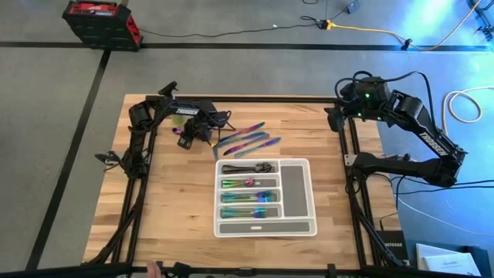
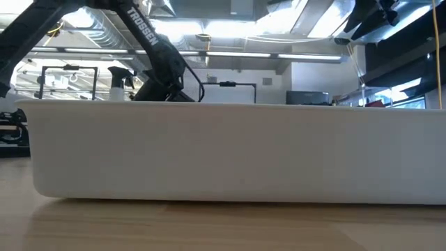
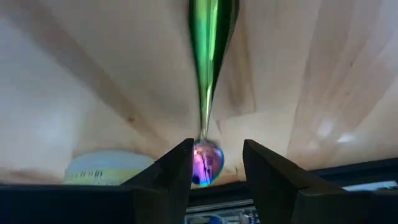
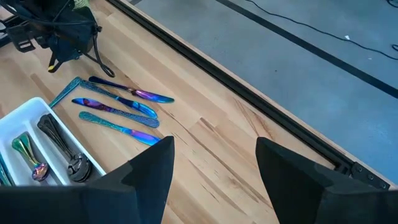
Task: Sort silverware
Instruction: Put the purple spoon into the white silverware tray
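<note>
- Spanning nearly the whole width of the low view, the white tray [image 2: 230, 150] wall blocks everything lying behind it; only a strip of wooden table [image 2: 209, 226] shows below.
- From above, the tray [image 1: 309, 197] sits at the middle of the frame, with dark spoons [image 1: 253, 167] in its top slot and rainbow pieces [image 1: 248, 198] in the three slots beneath; which are forks or spoons is hard to make out.
- Just above the tray, four rainbow knives [image 1: 248, 140] lie loose on the wood, close together; the right wrist view shows them [image 4: 118, 106] more clearly, plus a thin teal piece [image 4: 65, 90] whose kind I cannot tell.
- Left gripper [image 1: 187, 137] hangs at the upper left of the table, fingers part closed around a rainbow utensil [image 3: 208, 93]; its rounded end [image 3: 207, 163] sits between the finger tips, its far end is cut off at the frame's top, and whether it touches the wood cannot be told.
- A pale yellow-labelled object [image 3: 106, 168] beside that gripper is half hidden.
- Right gripper [image 4: 214, 168] waits at the table's upper right corner, fingers half open, holding nothing.
</note>
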Controlling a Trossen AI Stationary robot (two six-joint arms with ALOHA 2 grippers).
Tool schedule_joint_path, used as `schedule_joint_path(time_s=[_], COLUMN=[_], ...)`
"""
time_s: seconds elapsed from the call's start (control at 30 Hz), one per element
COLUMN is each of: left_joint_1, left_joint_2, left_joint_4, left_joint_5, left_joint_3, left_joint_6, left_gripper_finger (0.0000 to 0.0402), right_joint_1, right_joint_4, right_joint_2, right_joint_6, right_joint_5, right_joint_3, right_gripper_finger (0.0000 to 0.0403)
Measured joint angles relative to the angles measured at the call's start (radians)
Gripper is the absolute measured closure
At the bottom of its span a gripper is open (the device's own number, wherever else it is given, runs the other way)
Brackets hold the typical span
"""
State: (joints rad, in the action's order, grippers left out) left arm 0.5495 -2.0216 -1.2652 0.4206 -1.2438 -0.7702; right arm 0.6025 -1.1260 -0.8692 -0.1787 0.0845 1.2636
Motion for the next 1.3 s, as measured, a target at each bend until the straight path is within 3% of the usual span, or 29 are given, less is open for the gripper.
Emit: schedule_joint_path(time_s=[0.17, 0.57, 1.17, 1.3], left_joint_1=[0.004, 0.016, 0.022, 0.021], left_joint_2=[0.000, 0.006, 0.002, 0.002], left_joint_4=[0.014, 0.100, 0.117, 0.116], left_joint_5=[0.002, 0.016, -0.051, -0.049], left_joint_3=[0.031, 0.075, 0.075, 0.075], left_joint_6=[-0.092, -0.063, -0.038, -0.045], left_gripper_finger=[0.0275, 0.0275, 0.0275, 0.0298], right_joint_1=[0.000, 0.000, 0.000, 0.000], right_joint_4=[-0.001, 0.000, 0.002, 0.002], right_joint_2=[0.000, -0.006, -0.067, -0.067], right_joint_6=[-0.009, -0.029, -0.053, -0.053], right_joint_5=[0.000, 0.001, 0.001, 0.001], right_joint_3=[0.000, 0.000, 0.000, 0.000], right_gripper_finger=[0.0191, 0.0191, 0.0191, 0.0191])
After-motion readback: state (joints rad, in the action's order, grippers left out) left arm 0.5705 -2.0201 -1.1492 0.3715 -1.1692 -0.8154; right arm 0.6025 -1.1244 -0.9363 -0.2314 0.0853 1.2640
